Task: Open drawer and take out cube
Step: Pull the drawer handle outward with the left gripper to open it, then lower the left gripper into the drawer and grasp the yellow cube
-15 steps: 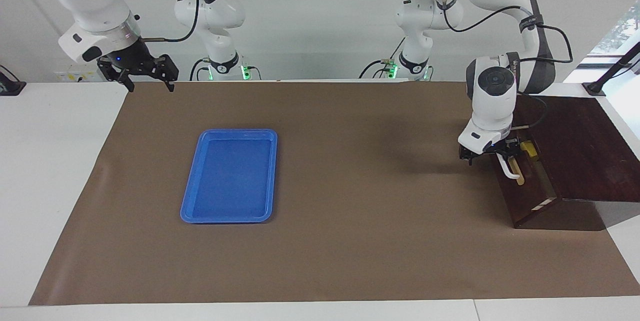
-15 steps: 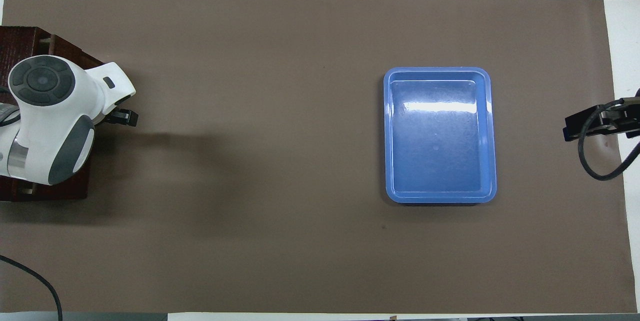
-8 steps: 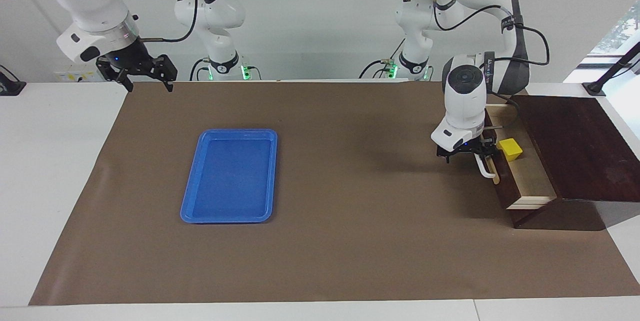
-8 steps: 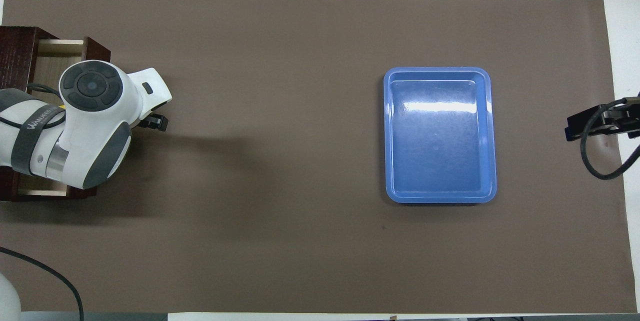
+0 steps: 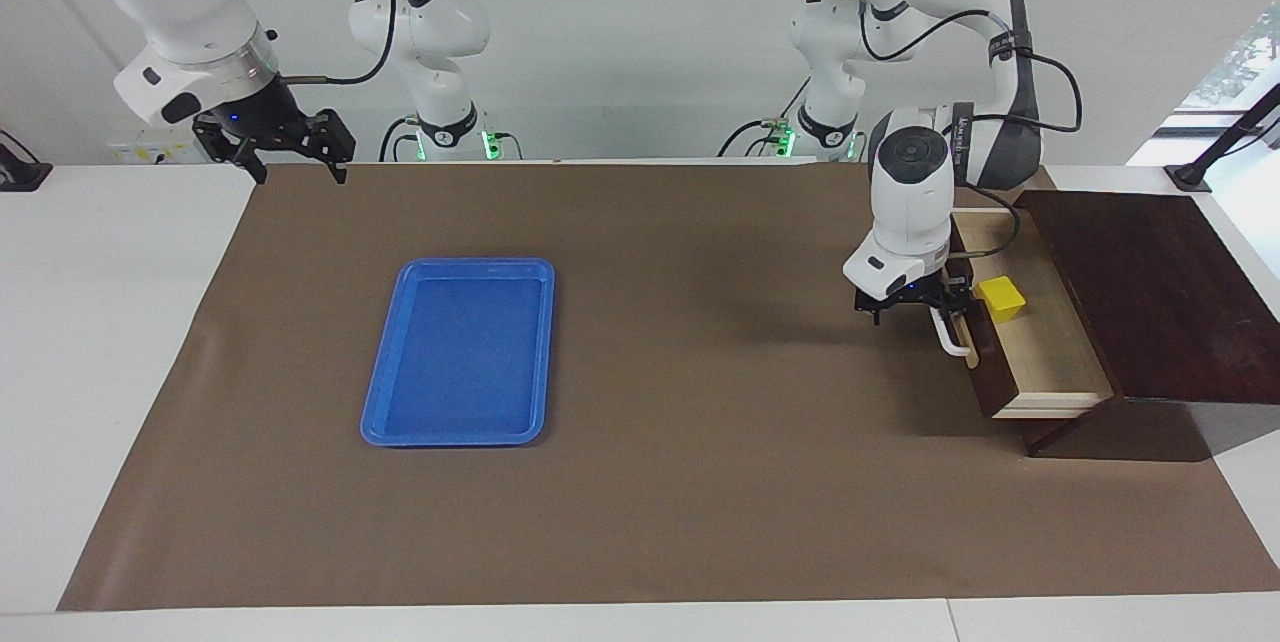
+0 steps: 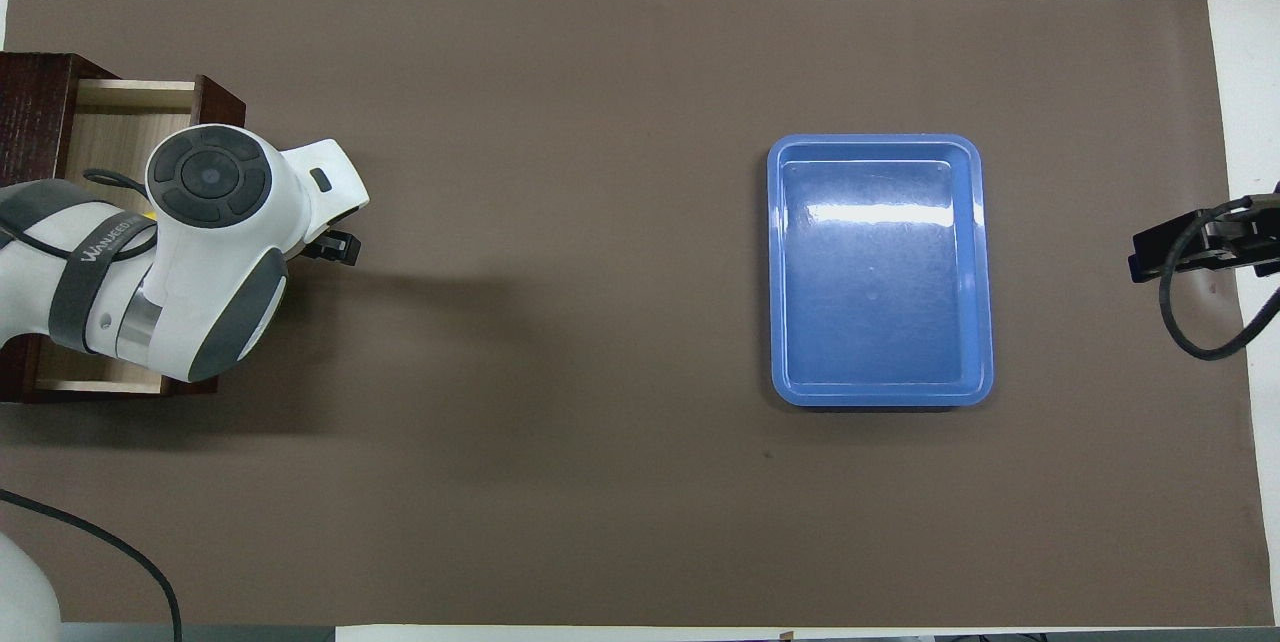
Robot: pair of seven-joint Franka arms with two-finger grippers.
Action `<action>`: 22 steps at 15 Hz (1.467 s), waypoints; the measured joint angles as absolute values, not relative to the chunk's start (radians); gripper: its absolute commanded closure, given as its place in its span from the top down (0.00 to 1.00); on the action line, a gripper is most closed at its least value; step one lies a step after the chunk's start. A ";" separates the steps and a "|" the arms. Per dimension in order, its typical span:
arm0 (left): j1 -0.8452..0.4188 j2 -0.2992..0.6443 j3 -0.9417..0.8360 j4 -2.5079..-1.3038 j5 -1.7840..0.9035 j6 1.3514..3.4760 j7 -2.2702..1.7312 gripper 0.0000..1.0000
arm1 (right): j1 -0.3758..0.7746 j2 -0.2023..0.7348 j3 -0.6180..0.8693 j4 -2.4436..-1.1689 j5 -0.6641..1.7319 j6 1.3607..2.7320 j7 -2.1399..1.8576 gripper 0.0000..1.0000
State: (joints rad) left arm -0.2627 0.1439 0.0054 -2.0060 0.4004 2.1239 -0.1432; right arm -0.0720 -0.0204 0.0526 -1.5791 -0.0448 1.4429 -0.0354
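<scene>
Two arms here, but only one is working. Left claw (image 5: 937, 307) is down at the white bar handle (image 5: 946, 332) of the drawer (image 5: 1050, 362), at the left arm's end of the surface (image 5: 700, 482); it is open at the handle, though the grip point is small and partly masked by the wrist. Drawer is well out of its dark wooden box (image 5: 1140, 292), pale interior showing. Yellow cube (image 5: 1000, 299) sits inside on the drawer floor, in the half nearer the robots, just inside the front panel. Key relation: cube lies just beside the left claw, on the box side of the front panel, so the claw likely has to move off the handle, lift over the panel and come down into the drawer. Drawer's long axis runs near-to-far from the robots; cube has no clear long axis. Left arm is much the nearer. Right claw (image 5: 290, 144) hangs open over the mat edge (image 5: 245, 222) at the right arm's end, waiting, w/ the blue tray (image 5: 385, 402) well apart from the drawer. Hidden: in the overhead view the left arm (image 6: 190, 252) covers the cube and handle almost entirely, and the box is cut off at the frame edge.
</scene>
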 measured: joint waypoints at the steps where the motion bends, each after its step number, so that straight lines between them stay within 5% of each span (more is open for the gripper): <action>1: -0.263 0.144 0.005 -2.005 0.399 2.124 -0.143 1.00 | -0.072 -0.020 0.054 -1.579 -0.045 1.446 -0.035 1.00; 14: -0.293 0.148 0.014 -1.701 0.169 1.848 -0.165 1.00 | -0.072 -0.020 0.056 -1.579 -0.045 1.471 -0.035 1.00; 22: -0.114 0.078 0.031 -1.683 0.090 1.831 -0.640 1.00 | -0.071 -0.020 0.059 -1.579 -0.032 1.472 -0.035 1.00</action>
State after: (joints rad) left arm -0.1135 0.0784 0.0310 -1.6831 0.0898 1.8314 -0.6397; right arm -0.0711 -0.0204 0.0590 -1.5793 -0.0320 1.4715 -0.0355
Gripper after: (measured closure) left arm 0.000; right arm 0.000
